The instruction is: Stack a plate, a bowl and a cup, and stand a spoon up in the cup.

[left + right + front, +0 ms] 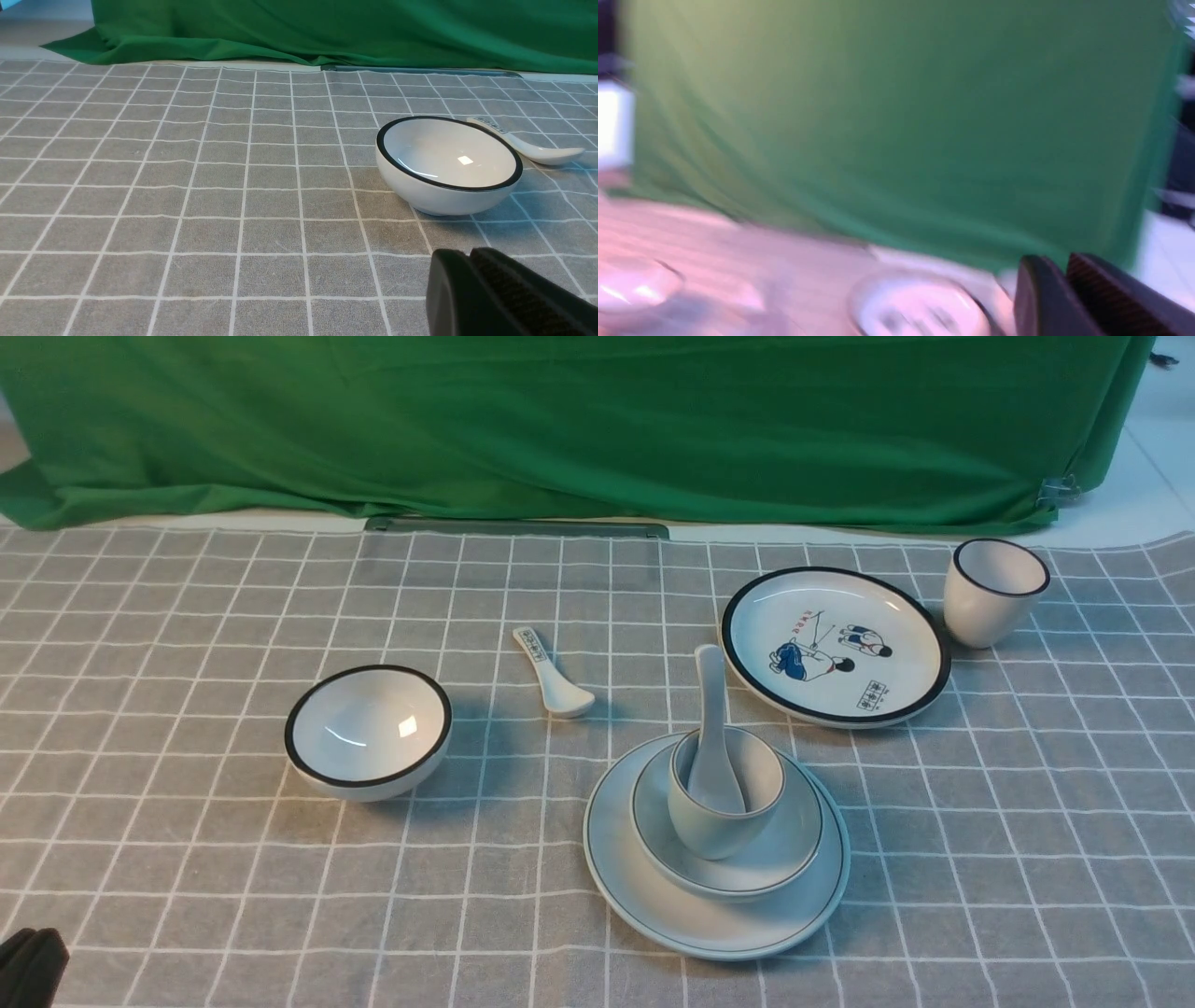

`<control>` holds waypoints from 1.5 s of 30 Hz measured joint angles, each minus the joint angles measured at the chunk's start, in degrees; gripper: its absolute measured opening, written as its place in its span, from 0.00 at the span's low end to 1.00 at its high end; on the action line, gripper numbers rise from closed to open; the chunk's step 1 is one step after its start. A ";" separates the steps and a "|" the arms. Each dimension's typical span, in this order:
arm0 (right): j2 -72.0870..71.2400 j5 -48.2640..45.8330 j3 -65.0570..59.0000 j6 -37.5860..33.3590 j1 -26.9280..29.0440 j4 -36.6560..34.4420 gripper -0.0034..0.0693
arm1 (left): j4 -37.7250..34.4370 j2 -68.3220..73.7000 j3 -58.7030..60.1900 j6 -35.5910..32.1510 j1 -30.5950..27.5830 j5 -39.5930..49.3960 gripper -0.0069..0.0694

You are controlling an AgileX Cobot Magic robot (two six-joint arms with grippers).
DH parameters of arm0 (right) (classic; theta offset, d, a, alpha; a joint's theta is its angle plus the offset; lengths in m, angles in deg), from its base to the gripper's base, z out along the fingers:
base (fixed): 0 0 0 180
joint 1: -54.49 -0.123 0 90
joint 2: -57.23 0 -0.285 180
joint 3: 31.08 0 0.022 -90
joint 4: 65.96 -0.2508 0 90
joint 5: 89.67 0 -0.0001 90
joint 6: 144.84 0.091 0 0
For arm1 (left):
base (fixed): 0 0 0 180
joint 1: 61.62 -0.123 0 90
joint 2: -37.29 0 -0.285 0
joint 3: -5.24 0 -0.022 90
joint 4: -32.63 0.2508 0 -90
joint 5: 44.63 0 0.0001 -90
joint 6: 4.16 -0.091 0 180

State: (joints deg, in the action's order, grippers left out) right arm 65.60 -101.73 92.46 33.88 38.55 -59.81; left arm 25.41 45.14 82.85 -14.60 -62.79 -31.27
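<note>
Both claws empty: left claw [472, 261] closed, right claw [1064, 275] barely parted

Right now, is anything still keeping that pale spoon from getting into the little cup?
Nothing visible does. The spoon already stands inside the cup, which sits in the bowl on the plate. No gripper is near them.

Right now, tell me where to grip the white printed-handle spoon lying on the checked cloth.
Take the white ceramic spoon with dark printing by its handle, from straight above. It lies flat on the grey checked cloth, scoop toward the robot, handle pointing away. The handle is narrow and straight with open cloth either side, so close across its width.
</note>
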 joint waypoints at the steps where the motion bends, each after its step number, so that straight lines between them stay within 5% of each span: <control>1: 0.03 0.97 -3.10 -0.63 2.98 0.00 0.21 | 0.00 0.00 0.00 -0.06 0.00 0.00 0.11; 5: -0.04 3.45 -15.80 -2.00 13.82 0.00 0.23 | 0.00 0.00 0.00 -0.06 0.00 0.00 0.11; 8: -0.39 0.56 -20.56 -2.20 16.61 0.00 0.24 | 0.00 0.00 0.00 -0.10 0.00 0.00 0.11; 45: -0.51 -1.71 -21.21 1.90 15.25 0.00 0.34 | 0.00 0.00 0.00 -0.29 0.00 -0.12 0.11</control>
State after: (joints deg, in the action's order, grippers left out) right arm 65.09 -103.44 71.24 35.78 53.80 -59.81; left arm 25.41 45.14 82.85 -14.88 -62.79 -31.39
